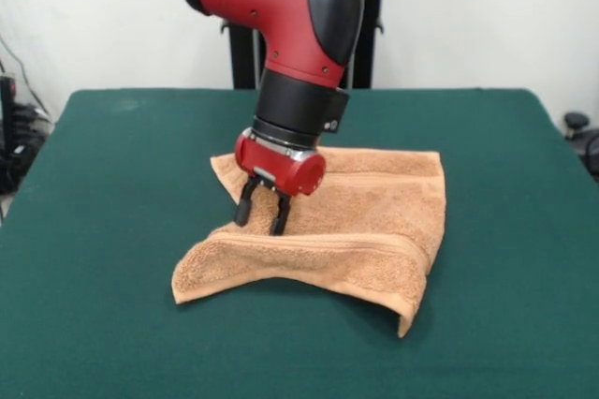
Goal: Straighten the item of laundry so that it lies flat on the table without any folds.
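orange-tan towel (351, 230) sitting mid-table on the green table (103, 230), near edge doubled over in a thick fold, red arm (281, 15) reaching down over its left part, gripper (262, 219) fingers fully open, tips right at the cloth, not pinching

The table (103, 258) has a dark green, felt-like top that fills most of the front view, its far edge running under a white wall. One thing lies directly on it: an orange-tan terry towel (374, 221), near the middle and slightly to the picture's right. The towel is not flat. Its near edge is doubled over into a thick fold, with a woven band running along the fold, and its near right corner lifts off the table.
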